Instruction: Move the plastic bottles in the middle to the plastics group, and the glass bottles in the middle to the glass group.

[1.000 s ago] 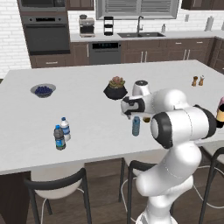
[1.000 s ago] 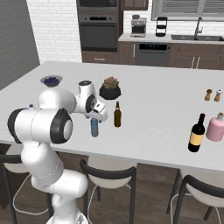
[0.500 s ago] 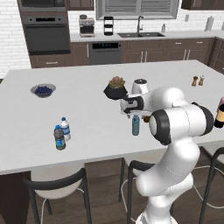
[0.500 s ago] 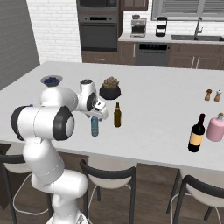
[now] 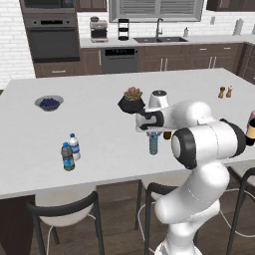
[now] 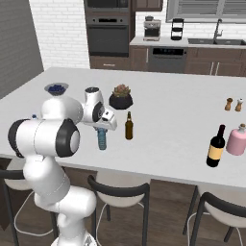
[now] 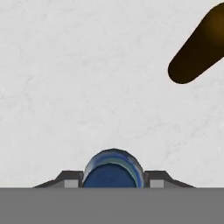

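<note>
Pale grey counter (image 5: 99,149) all the way across, so going left to right. Far left near the front edge is the plastics group (image 5: 69,153): a dark bottle with a blue label and a clear one with a white label, standing just beside each other. Further back on the left there's a bowl of blueberries (image 5: 49,102), not part of the job.

Middle of the counter is where the action is. The light-blue water bottle (image 6: 102,139) stands upright near the front edge, and the gripper (image 7: 112,180) is down over its top. In the hand view the blue cap sits right between the two fingertips (image 7: 70,179), which look tight against either side of it. So I'd call the jaws pinched in on the bottle's top, though I can't tell how firm that squeeze is yet. Just right of it is the plain amber bottle (image 6: 129,126), standing apart from the gripper, with a potted succulent (image 6: 120,97) behind.

Off to the right: the dark labelled bottle (image 6: 216,147) just beside the pink glass vessel (image 6: 236,140), so that one looks sorted already. Salt and pepper shakers (image 6: 234,104) sit further back.

My read is the grab on the plastic bottle is in hand. Next it needs a straight lift, clear of the amber bottle, then a carry left to the plastics pair and a gentle set-down beside them without knocking either over. Amber bottle goes right afterwards.
</note>
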Available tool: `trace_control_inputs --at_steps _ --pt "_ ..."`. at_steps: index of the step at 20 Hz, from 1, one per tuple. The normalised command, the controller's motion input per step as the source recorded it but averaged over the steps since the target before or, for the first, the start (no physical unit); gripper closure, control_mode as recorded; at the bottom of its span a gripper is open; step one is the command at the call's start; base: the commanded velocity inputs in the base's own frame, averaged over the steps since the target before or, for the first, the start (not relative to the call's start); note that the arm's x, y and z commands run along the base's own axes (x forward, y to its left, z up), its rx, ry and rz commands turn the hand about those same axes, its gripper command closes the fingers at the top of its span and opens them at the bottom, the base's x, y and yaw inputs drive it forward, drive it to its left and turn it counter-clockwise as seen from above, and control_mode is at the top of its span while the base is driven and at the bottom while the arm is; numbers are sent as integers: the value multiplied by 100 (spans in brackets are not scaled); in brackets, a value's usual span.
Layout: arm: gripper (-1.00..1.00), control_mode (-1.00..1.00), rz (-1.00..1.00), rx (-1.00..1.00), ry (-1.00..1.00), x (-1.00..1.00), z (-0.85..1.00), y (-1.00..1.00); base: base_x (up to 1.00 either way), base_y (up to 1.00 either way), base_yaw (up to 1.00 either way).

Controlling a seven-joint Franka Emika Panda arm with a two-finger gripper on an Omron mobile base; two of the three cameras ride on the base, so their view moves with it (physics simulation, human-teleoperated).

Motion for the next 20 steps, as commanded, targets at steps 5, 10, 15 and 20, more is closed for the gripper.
trace_control_inputs --at_steps 5,10,15,20 --pt "100 -100 26 0 1 -44 32 62 0 0 0" --pt "100 -100 21 -7 7 -32 21 94 0 0 0" --pt "100 -100 22 -5 9 -23 16 99 0 0 0" --pt "100 -100 22 -2 9 -9 9 100 0 0 0"
